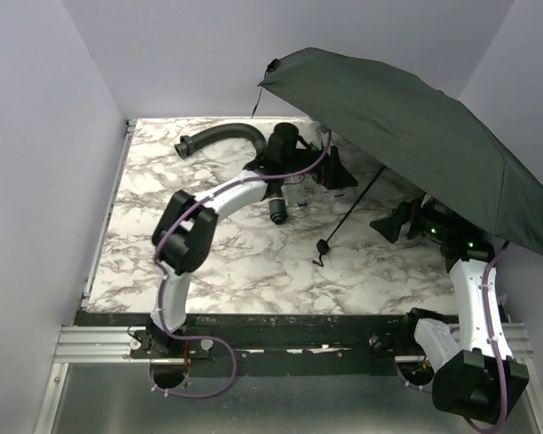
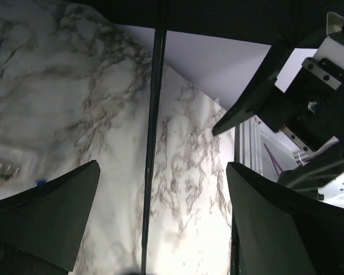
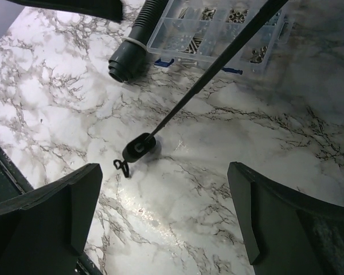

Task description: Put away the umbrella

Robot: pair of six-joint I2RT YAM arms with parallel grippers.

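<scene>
The umbrella is open. Its dark canopy (image 1: 416, 136) hangs over the table's right rear. Its thin black shaft (image 1: 357, 203) slants down to the small handle (image 1: 324, 244), which rests on the marble with its loop strap (image 3: 121, 167). My left gripper (image 1: 339, 172) is open and empty near the upper shaft. In the left wrist view the shaft (image 2: 153, 143) runs through the gap between the fingers (image 2: 51, 212), touching neither. My right gripper (image 1: 394, 221) is open and empty under the canopy. In the right wrist view it (image 3: 163, 217) hovers short of the handle (image 3: 140, 148).
A black ribbed curved hose (image 1: 219, 136) lies at the back, its end also in the right wrist view (image 3: 132, 54). A clear compartment box of small parts (image 3: 218, 23) sits by it under the left arm. White walls enclose the marble table (image 1: 244, 262).
</scene>
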